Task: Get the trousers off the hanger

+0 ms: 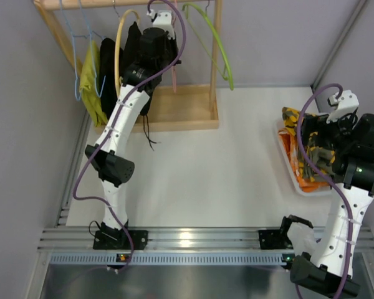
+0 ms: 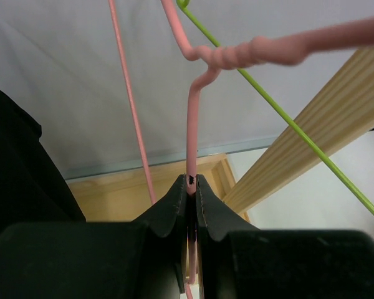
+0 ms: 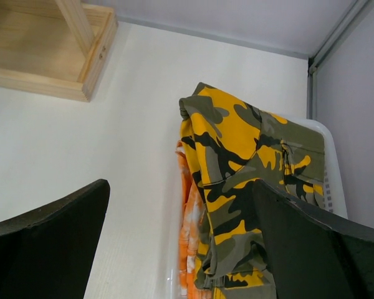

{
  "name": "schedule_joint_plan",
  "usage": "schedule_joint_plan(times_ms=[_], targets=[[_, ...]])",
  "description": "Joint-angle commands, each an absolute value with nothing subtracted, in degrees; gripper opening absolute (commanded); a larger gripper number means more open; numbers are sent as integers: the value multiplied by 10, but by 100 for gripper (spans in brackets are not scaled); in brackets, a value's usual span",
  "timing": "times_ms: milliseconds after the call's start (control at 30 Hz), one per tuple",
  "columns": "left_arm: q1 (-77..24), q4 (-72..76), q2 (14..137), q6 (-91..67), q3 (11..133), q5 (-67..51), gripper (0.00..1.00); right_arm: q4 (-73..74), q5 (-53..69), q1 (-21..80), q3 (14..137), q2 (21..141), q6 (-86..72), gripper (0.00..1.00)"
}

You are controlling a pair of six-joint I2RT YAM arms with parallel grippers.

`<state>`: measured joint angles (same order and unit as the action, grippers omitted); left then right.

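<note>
The pale-pink wire hanger [image 2: 237, 53] hangs bare at the wooden rack; in the top view it is a thin pink line [image 1: 173, 80]. My left gripper [image 2: 192, 182] is shut on its wire just below the twisted neck, and shows up at the rack in the top view [image 1: 173, 62]. The camouflage trousers [image 3: 237, 162] lie off the hanger in a white tray [image 3: 334, 180] at the right, also seen from above [image 1: 292, 118]. My right gripper [image 3: 181, 187] is open and empty well above them, its jaws standing wide apart; in the top view it is over the tray [image 1: 315, 149].
A lime-green hanger [image 2: 287, 121], a yellow hanger [image 1: 119, 43], a black garment [image 2: 12, 174] and a yellow-green garment [image 1: 92, 84] hang on the wooden rack [image 1: 181, 109]. An orange tie-dye cloth [image 3: 190, 212] lies in the tray under the trousers. Walls stand close at the back and right.
</note>
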<state>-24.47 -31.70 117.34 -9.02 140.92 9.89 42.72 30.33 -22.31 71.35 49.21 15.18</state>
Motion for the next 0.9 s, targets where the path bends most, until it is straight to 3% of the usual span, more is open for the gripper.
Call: schedule_joint_plan(times_ms=[0, 267, 367, 467, 567, 667, 700, 867], targets=[[-230, -272, 1181, -93, 1435, 113, 0, 432, 364, -229, 754, 470, 149, 99], [-214, -273, 1152, -142, 1398, 48, 0, 336, 512, -229, 770, 442, 49, 99], [-220, -273, 1101, -174, 1359, 28, 0, 204, 556, -229, 733, 426, -68, 93], [-236, -273, 1042, -186, 1309, 33, 0, 12, 577, -229, 672, 411, -225, 79], [-246, -274, 992, -212, 1260, 38, 0, -41, 530, -201, 671, 426, -274, 68], [-250, -272, 954, -234, 1220, 41, 0, 60, 411, -69, 735, 476, -166, 63], [-251, -274, 946, -239, 1213, 41, 0, 78, 347, 27, 746, 502, -142, 62], [-254, -273, 911, -265, 1186, 23, 0, 88, 215, 217, 833, 614, -54, 60]])
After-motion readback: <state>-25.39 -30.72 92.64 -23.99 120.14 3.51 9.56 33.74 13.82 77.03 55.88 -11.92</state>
